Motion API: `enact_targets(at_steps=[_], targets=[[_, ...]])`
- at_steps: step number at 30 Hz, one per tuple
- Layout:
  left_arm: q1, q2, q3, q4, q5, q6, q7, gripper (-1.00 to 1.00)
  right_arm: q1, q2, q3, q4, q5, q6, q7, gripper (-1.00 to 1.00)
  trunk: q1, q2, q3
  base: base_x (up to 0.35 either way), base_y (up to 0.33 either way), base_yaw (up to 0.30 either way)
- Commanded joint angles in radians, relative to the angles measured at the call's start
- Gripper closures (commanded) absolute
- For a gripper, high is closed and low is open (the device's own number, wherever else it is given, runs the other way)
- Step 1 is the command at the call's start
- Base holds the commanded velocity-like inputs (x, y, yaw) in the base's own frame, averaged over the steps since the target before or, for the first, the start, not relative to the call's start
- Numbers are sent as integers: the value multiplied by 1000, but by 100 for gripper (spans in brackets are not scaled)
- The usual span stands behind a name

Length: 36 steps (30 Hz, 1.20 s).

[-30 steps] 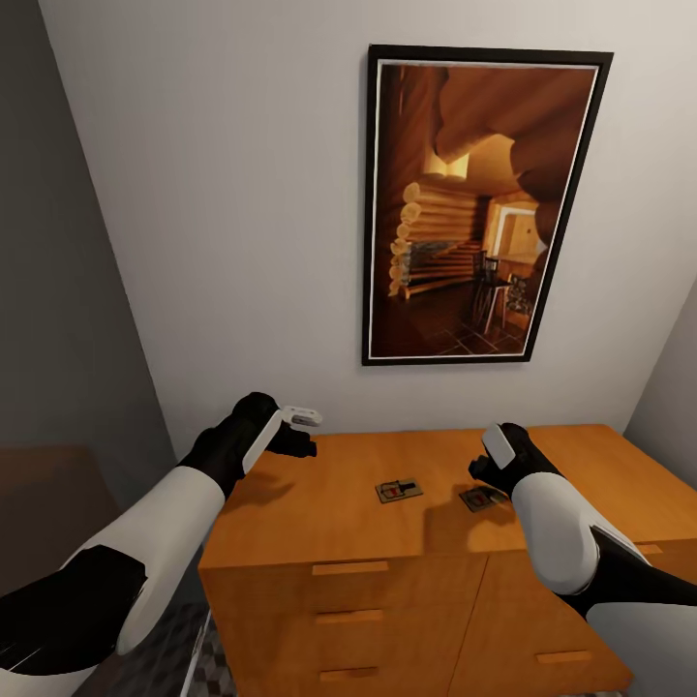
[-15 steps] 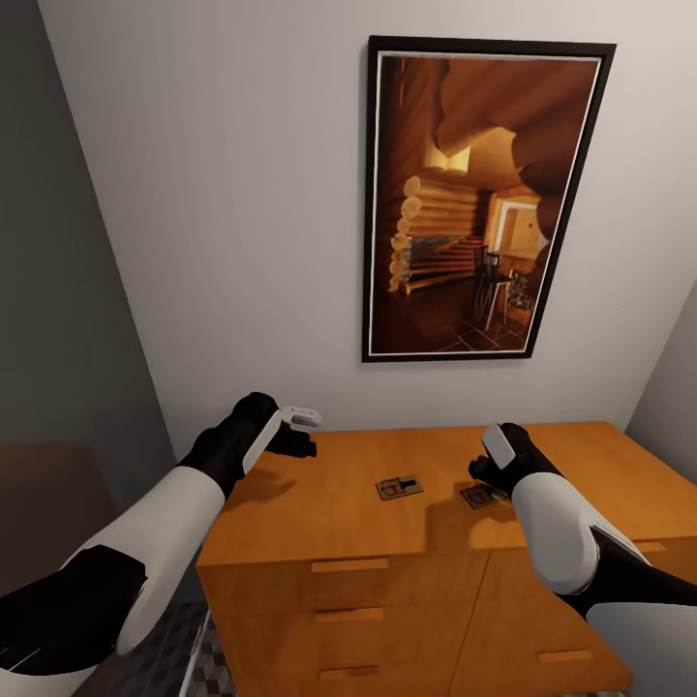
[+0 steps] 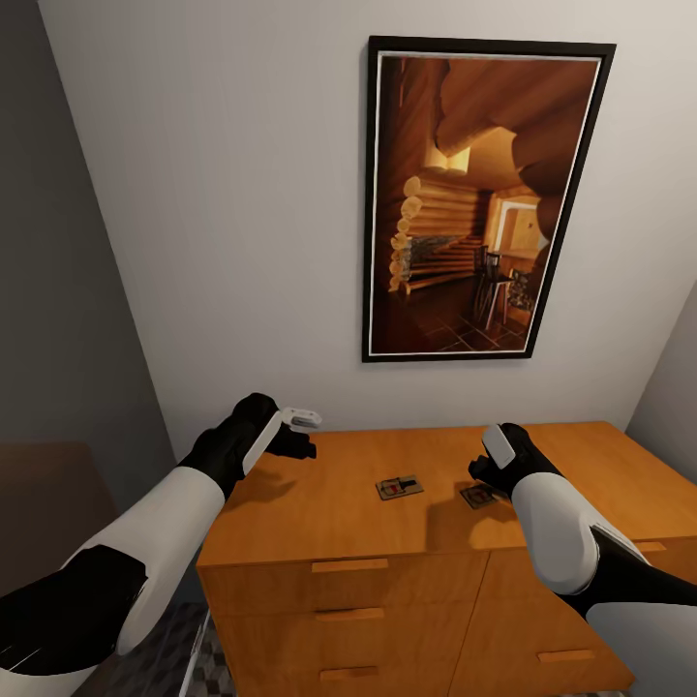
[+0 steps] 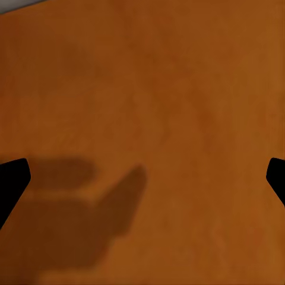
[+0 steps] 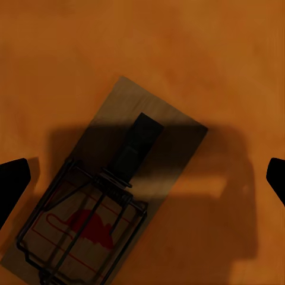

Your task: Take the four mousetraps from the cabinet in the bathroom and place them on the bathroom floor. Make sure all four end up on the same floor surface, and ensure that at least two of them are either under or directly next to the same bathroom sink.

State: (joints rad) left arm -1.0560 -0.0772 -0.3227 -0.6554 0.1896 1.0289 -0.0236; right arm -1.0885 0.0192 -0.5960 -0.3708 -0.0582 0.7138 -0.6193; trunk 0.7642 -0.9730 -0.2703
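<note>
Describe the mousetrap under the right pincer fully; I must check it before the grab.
The mousetrap is a flat rectangular board that looks like brown wood, carrying a thin dark wire frame, a dark flat bar along its middle and a red mouse-shaped mark under the wire. It lies flat on the cabinet top, set askew to the pincer's fingers. Shadow covers much of it. The right pincer hangs open above it, fingertips wide to either side, not touching. In the head view the right arm partly hides it.
</note>
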Motion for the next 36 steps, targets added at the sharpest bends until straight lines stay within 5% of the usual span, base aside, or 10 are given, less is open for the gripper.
enact_targets(at_steps=[1, 36], targets=[[-1, 1, -2, -1, -1, 3, -2, -100, -1, 1, -2, -2, -6, 3, -7, -100, 0, -1, -1, 0, 0, 0], [-1, 2, -1, 0, 0, 3, -2, -100, -1, 1, -2, -2, -6, 3, -7, -100, 0, -1, -1, 0, 18, 0]])
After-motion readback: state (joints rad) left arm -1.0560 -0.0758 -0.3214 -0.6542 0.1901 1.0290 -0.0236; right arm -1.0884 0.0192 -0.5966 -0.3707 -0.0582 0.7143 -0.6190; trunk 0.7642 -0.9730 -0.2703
